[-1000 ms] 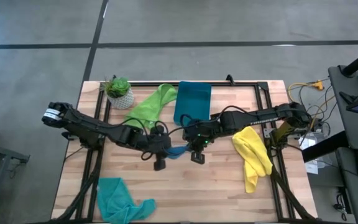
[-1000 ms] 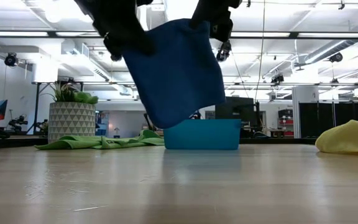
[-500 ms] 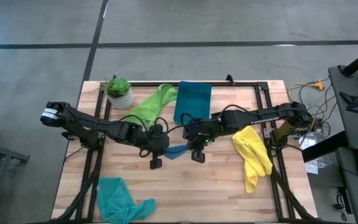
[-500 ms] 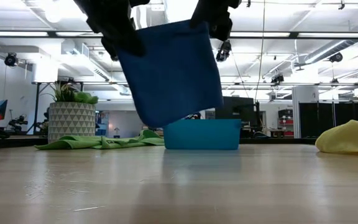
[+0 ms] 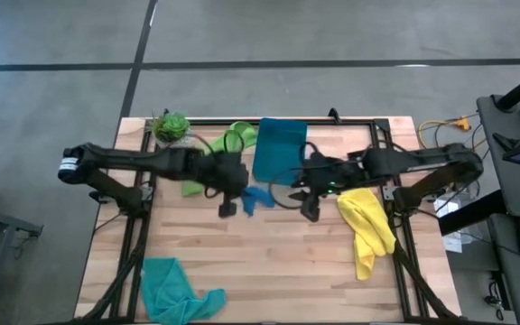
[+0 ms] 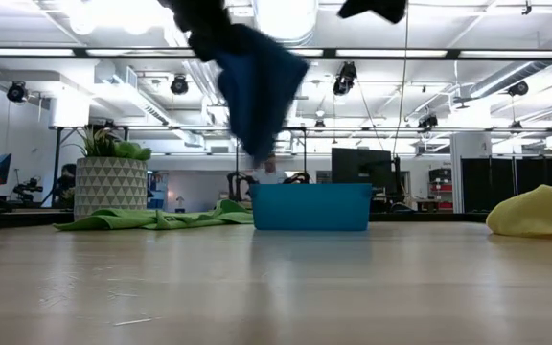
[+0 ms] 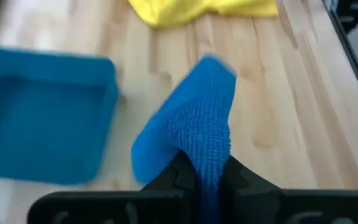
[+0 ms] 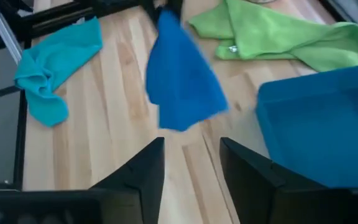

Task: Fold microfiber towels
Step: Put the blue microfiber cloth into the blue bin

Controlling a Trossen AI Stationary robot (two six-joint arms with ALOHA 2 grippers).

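A blue microfiber towel (image 5: 256,197) hangs in the air over the table's middle, bunched into a narrow drape (image 6: 255,84). My left gripper (image 5: 233,195) is shut on its top. My right gripper (image 5: 310,209) stands open just to the towel's right, clear of it, with nothing between its fingers (image 8: 191,167). The lime green towel (image 5: 230,142) lies at the far side beside the bin. A yellow towel (image 5: 368,230) lies crumpled on the right. The teal towel (image 5: 174,289) lies crumpled at the near left corner. My left gripper pinches the blue towel's bunched top end (image 7: 208,169) between its two fingers, slanting down from the table's left. How many layers it holds, I cannot tell. The towel hangs slack below the fingers, its lower tip (image 6: 266,161) clear of the table.
A teal-blue plastic bin (image 5: 279,149) stands at the far middle, right behind the hanging towel. A potted plant (image 5: 171,126) stands at the far left corner. Bare wood lies across the near middle of the table (image 5: 278,271).
My right gripper has opened, let go of the blue towel's corner, and drawn back up and toward the table's right. My left gripper has shut and risen toward the far edge. The towel, earlier spread between both grippers, now hangs bunched from the left one alone.
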